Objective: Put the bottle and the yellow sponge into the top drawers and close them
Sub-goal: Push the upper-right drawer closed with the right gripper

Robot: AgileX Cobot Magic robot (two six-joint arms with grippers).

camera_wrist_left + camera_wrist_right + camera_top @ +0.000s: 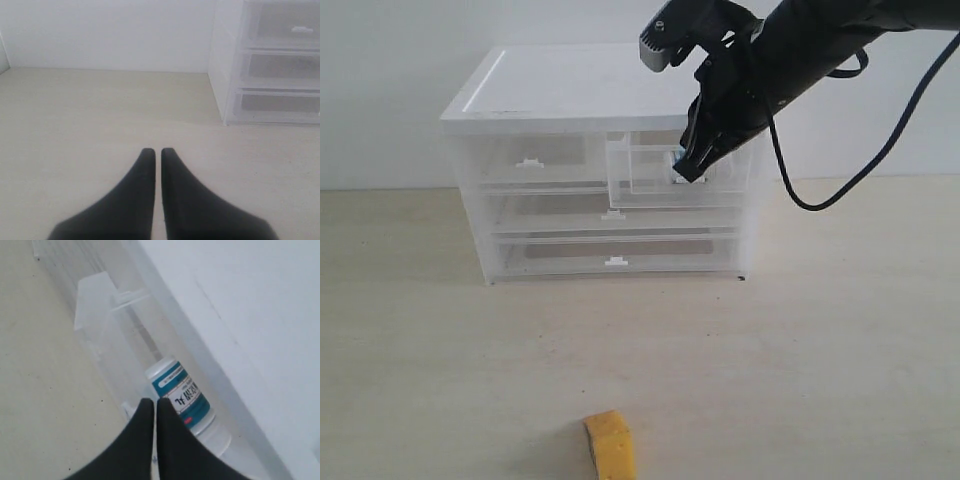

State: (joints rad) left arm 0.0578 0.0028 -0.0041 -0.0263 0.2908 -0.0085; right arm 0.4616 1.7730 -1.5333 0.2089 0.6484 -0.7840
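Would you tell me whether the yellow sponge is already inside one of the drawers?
No, the sponge lies on the table, out in front of the cabinet.

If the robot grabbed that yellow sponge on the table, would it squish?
Probably. The yellow sponge looks like pitted foam, so it would likely give under a grip and weigh little for its size. Its flat faces suggest it would slide or tip over, not roll, if pushed.

Bright, soft, even light, faint shadows; cabinet top [570,85] seems overexposed, right end effector [155,402] blurred up close.
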